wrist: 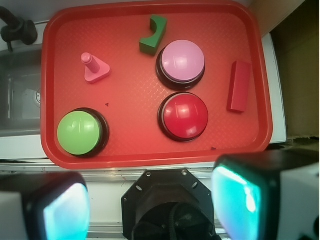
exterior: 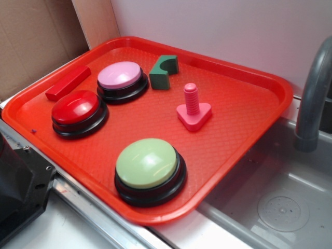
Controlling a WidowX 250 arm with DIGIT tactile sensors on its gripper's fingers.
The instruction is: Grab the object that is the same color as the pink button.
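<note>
Landmark: pink button (wrist: 181,61), pale pink dome on a black base, on the red tray (wrist: 130,150).
Pink bolt (exterior: 193,110): stands on the tray, well apart from the pink button, on the sink (exterior: 280,202) side of it in the exterior view.
Bolt axis: long axis vertical, threaded peg pointing up from a rounded triangular base lying flat; leans toward the tray's far rim in the wrist view only through camera angle, probably.
Green notched block (exterior: 164,71): just beside the pink button, between it and the bolt.
Red button (wrist: 183,116): just beside the pink button.
Red bar (wrist: 239,86): near the pink button, by the tray rim.
Green button (wrist: 80,132): well apart from the pink button.
End effector (wrist: 150,205): spread wide, holding nothing, off the tray, well apart from the pink button.
</note>
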